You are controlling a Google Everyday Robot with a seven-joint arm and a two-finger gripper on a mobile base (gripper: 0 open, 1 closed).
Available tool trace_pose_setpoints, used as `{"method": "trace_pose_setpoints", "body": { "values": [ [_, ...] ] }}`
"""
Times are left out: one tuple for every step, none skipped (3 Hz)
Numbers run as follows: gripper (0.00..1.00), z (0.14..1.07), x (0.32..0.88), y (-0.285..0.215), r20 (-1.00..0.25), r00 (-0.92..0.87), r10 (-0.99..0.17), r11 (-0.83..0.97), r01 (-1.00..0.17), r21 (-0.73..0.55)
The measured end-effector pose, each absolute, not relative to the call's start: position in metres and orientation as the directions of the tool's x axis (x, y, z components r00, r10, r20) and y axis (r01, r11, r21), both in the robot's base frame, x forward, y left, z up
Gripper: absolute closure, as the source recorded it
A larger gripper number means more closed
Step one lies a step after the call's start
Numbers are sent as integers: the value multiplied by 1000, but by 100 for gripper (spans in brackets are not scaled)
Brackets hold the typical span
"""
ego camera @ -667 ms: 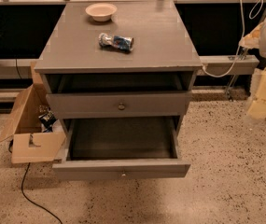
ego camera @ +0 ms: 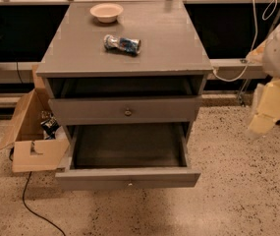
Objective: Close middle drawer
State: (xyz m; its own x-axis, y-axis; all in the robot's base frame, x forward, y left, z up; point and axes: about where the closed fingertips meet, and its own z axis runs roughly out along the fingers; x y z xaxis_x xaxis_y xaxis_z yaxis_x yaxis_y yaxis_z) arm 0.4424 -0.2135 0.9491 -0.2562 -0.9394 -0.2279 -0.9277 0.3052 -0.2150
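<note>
The grey wooden cabinet (ego camera: 169,43) stands in the middle of the camera view. Its middle drawer (ego camera: 128,178) is pulled far out, with a dark, empty inside and a small brass knob on its flat front. The top drawer (ego camera: 95,111), also with a brass knob, sits almost flush with a dark gap above its front. The lowest drawer is hidden under the open one. My gripper (ego camera: 265,119), cream-coloured below a white arm, hangs at the right edge. It is well to the right of the cabinet, higher than its top, and touches nothing.
A beige bowl (ego camera: 106,12) and a crushed blue can (ego camera: 122,44) lie on the cabinet top. An open cardboard box (ego camera: 31,132) stands on the floor against the cabinet's left side, and a black cable (ego camera: 36,210) trails from it. White cables (ego camera: 238,68) hang at the right.
</note>
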Motion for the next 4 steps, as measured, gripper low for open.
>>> {"method": "trace_pose_setpoints", "body": {
  "values": [
    [0, 900, 448, -207, -266, -338, -903, 388, -907, -164],
    [0, 818, 459, -186, -354, -423, -834, 477, -876, -76],
    [0, 769, 469, -158, -425, -447, -787, 500, -866, -16],
    [0, 770, 468, -158, -422, -446, -790, 499, -867, -17]
  ]
}}
